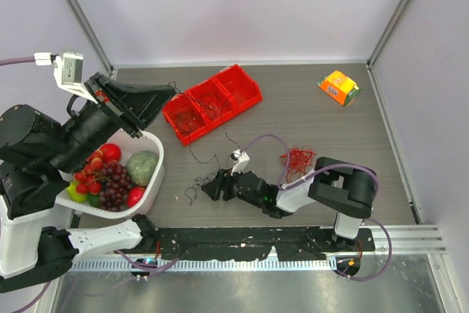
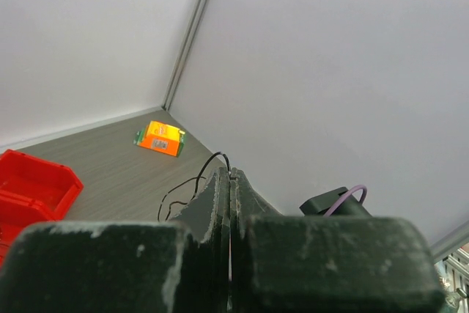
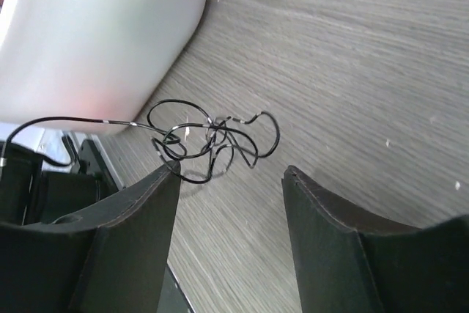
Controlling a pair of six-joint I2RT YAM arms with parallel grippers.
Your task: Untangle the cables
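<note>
A dark cable clump lies on the table by the white basket; in the right wrist view this dark clump sits just past my fingertips, nearer the left finger. My right gripper lies low over the table, open, with nothing between its fingers. My left gripper is raised near the red bin, shut on a thin dark cable that pokes out at its tip and trails down to the table. A red cable clump lies behind the right arm.
A red three-compartment bin stands at the middle back with wire strands across it. The white basket of fruit stands at the left. An orange box lies at the back right.
</note>
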